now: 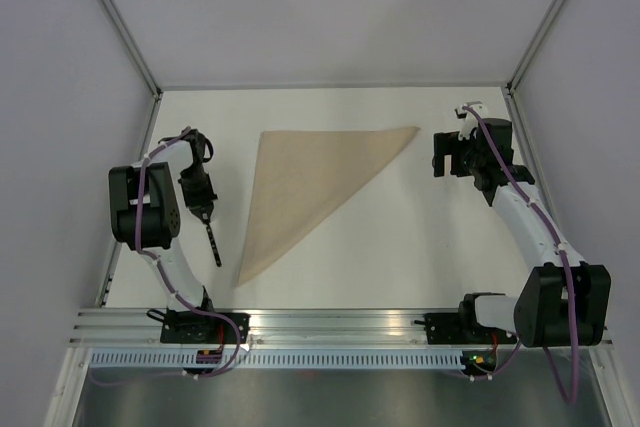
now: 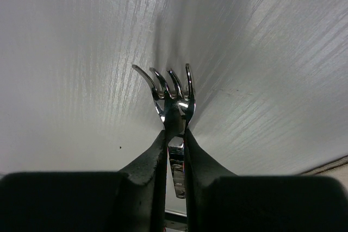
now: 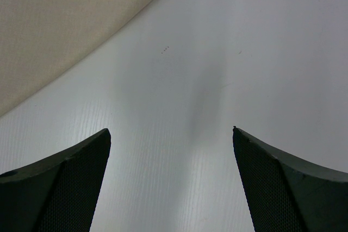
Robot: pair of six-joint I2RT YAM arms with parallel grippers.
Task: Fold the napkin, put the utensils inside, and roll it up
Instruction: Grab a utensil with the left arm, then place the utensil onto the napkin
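The tan napkin (image 1: 310, 187) lies folded into a triangle in the middle of the table, one long point toward the front. Left of it lies a dark fork (image 1: 213, 244), one of the utensils, its handle pointing toward the front. My left gripper (image 1: 203, 214) stands over its far end. In the left wrist view the gripper (image 2: 175, 130) is shut on the fork's (image 2: 173, 99) neck, with the tines sticking out past the fingertips. My right gripper (image 1: 445, 152) hovers to the right of the napkin's far corner. Its jaws (image 3: 171, 129) are open and empty, with the napkin (image 3: 60, 20) at upper left.
White walls with metal posts (image 1: 120, 22) close the table in on the left, right and back. An aluminium rail (image 1: 330, 325) carrying both arm bases runs along the near edge. Bare table surface (image 1: 420, 247) lies between the napkin and the right arm.
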